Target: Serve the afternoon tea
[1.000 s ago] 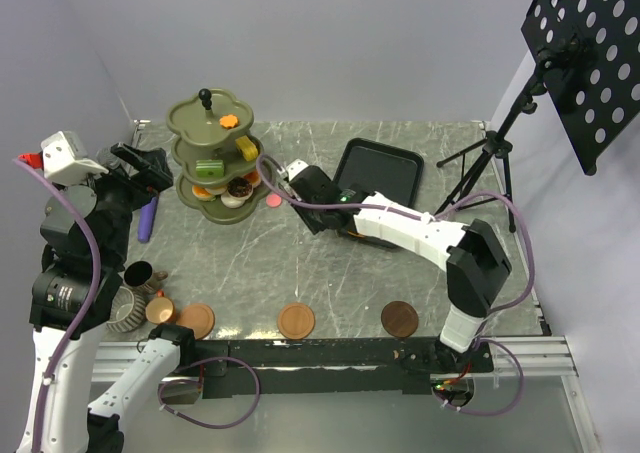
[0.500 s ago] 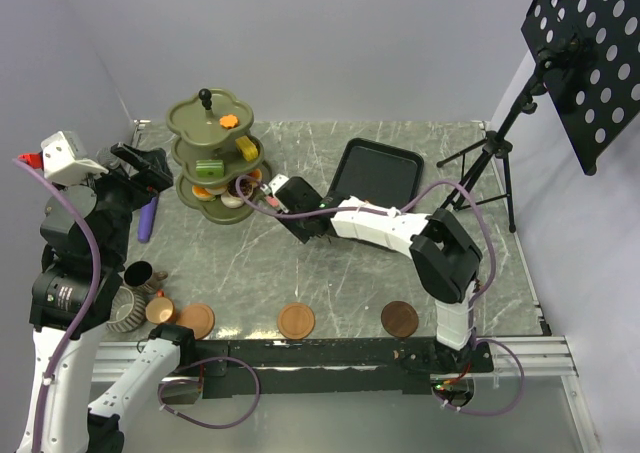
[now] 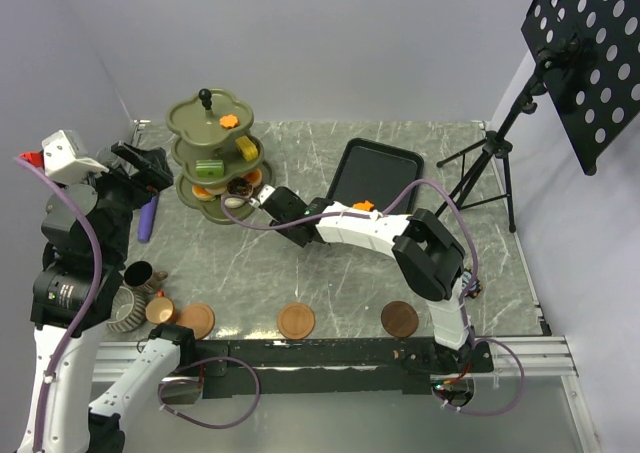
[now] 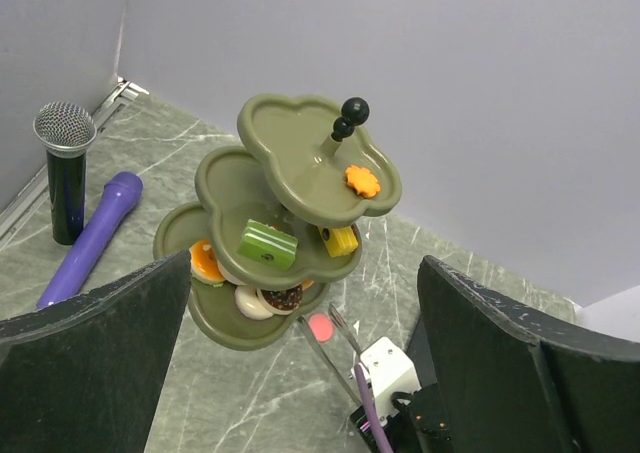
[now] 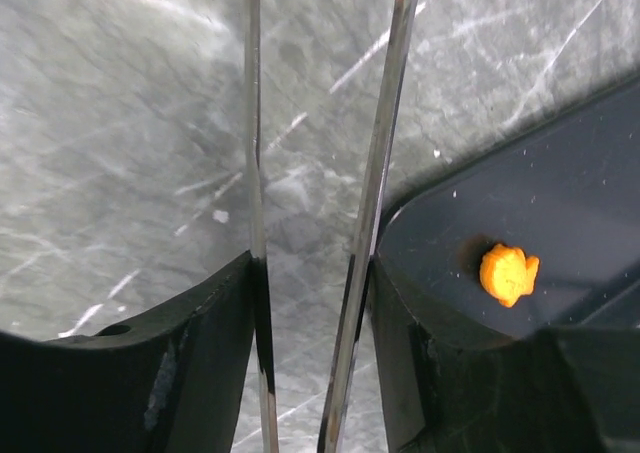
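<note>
The olive-green three-tier stand (image 3: 213, 156) stands at the back left and carries orange, green, yellow, white and brown pastries (image 4: 267, 244). A pink pastry (image 4: 320, 326) lies on the table beside its bottom tier. My right gripper (image 3: 275, 205) is shut on the metal tongs (image 4: 335, 345), whose open tips lie either side of the pink pastry. An orange pastry (image 5: 508, 273) lies on the black tray (image 3: 385, 163). My left gripper (image 3: 140, 166) is open and empty, held high left of the stand. The three cups (image 3: 138, 293) cluster at the front left. Three brown saucers (image 3: 296, 321) lie along the front edge.
A purple microphone (image 4: 95, 235) and a black one with a grey head (image 4: 65, 173) lie left of the stand. A tripod (image 3: 485, 153) with a perforated black panel (image 3: 590, 43) stands at the right. Walls close off the back and the left.
My right arm has come down beside the stand, carrying the tongs to the pink pastry. The left arm has not moved.
</note>
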Motion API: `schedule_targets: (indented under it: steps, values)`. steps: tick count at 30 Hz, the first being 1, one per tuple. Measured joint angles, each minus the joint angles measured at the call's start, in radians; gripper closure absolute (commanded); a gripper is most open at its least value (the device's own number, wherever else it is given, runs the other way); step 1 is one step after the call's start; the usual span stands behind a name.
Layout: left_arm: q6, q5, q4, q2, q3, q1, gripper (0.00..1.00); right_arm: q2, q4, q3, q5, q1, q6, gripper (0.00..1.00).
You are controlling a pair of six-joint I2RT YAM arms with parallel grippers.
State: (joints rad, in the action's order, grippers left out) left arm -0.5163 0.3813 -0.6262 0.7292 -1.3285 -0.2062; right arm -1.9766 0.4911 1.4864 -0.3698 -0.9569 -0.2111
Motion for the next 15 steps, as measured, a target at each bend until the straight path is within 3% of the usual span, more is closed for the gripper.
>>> schedule_targets:
  steps: [4,11,15]
  values:
    - [0.000,0.000,0.000,0.002,0.000,0.000,0.00,-0.006,0.028,0.000,-0.019,0.000,0.000,0.51]
    - [0.000,0.000,0.000,0.002,0.000,0.000,0.00,-0.006,0.045,-0.002,-0.019,0.000,0.013,0.65]
    - [0.000,0.000,0.000,0.002,0.000,0.000,0.00,-0.004,0.047,-0.002,-0.015,0.001,0.030,0.66]
